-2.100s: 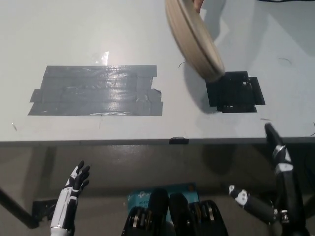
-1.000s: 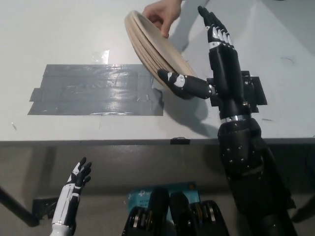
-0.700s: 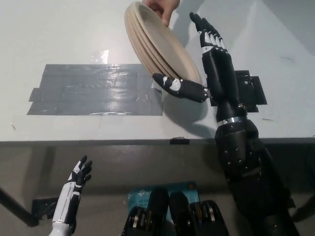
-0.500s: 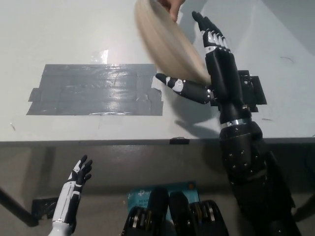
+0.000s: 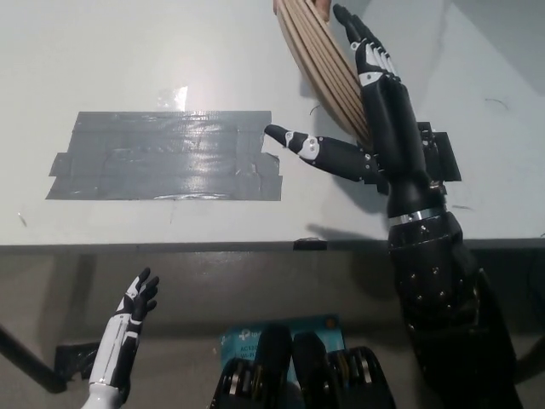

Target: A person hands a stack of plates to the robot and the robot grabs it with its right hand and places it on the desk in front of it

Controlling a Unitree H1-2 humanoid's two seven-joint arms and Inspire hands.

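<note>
Pale beige stack of plates (image 5: 319,68) at 12 o'clock; grey tape patch (image 5: 166,156) on light grey worktop (image 5: 102,60); black right hand (image 5: 362,111).

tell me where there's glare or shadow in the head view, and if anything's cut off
Head view: glare streaks the grey tape patch and a clear shiny strip above it; the black right hand and the stack of plates cast a soft shadow on the desk; the plates' top runs off the frame's upper edge; the white left hand sits in dimmer light below the desk edge.
</note>
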